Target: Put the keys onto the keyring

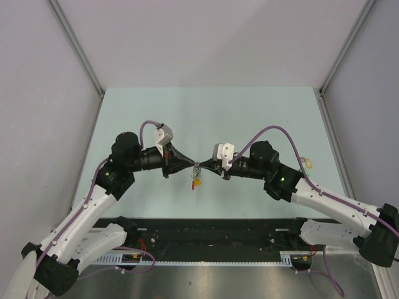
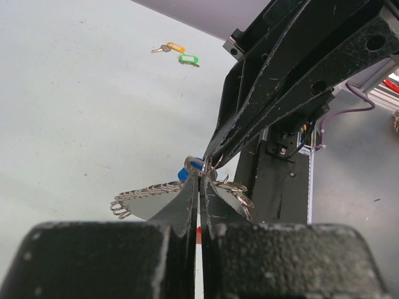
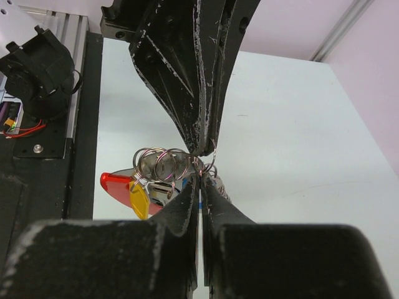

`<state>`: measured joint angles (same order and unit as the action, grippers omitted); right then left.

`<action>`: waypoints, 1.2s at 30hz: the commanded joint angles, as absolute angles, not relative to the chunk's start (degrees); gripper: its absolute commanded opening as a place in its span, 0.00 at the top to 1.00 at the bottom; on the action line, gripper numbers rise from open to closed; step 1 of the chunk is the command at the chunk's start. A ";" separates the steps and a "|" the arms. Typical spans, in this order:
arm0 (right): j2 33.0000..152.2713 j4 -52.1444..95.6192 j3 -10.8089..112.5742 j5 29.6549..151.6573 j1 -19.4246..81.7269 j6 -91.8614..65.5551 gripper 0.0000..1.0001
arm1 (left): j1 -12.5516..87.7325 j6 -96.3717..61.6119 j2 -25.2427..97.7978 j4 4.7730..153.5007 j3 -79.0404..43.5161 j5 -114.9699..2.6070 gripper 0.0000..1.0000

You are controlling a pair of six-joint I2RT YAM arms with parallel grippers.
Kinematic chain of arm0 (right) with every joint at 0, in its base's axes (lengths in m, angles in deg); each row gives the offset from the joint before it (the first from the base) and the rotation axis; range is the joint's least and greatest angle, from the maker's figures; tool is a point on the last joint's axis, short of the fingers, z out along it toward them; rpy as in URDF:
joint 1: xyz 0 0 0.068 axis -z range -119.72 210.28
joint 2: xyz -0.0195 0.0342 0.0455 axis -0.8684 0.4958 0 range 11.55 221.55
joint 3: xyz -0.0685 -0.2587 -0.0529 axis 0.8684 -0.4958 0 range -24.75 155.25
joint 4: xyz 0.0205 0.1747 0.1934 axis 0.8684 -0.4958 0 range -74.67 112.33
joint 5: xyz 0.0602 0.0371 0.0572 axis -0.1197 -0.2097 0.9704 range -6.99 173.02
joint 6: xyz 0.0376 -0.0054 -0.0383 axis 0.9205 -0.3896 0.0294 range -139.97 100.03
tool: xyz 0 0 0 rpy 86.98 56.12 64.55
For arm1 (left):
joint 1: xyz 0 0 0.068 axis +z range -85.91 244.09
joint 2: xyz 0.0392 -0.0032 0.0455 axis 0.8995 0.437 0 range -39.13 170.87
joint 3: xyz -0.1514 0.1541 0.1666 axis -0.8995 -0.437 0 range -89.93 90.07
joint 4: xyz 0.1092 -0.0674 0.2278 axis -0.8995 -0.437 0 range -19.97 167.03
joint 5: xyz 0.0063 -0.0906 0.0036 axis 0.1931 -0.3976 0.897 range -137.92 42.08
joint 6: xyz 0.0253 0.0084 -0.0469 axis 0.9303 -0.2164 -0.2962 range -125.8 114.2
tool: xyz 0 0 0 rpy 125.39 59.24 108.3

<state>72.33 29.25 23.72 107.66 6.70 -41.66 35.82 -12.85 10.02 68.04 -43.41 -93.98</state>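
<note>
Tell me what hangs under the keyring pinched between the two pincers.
Under the keyring hang a red piece and a yellow tag. The right pincer covers whatever hangs behind them.

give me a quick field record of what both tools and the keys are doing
left tool: shut, pinching ring bunch
right tool: shut on same bunch, tip to tip with left
hanging tags: red tag, yellow tag, blue tag
loose keys: on table, yellow and green heads, apart from tools
</note>
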 commanded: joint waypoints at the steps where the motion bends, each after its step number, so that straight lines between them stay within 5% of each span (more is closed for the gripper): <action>1: 70.62 29.36 26.31 108.33 6.31 -41.33 1.00 | 35.53 -10.55 8.16 68.77 -41.33 -94.67 1.00; 25: 69.56 30.42 26.40 111.40 6.93 -39.39 1.00 | 30.08 -2.28 9.21 65.17 -40.45 -95.47 1.00; 36: 69.47 29.02 26.31 109.82 6.84 -40.97 1.00 | 29.99 -9.66 10.79 63.67 -39.13 -82.38 1.00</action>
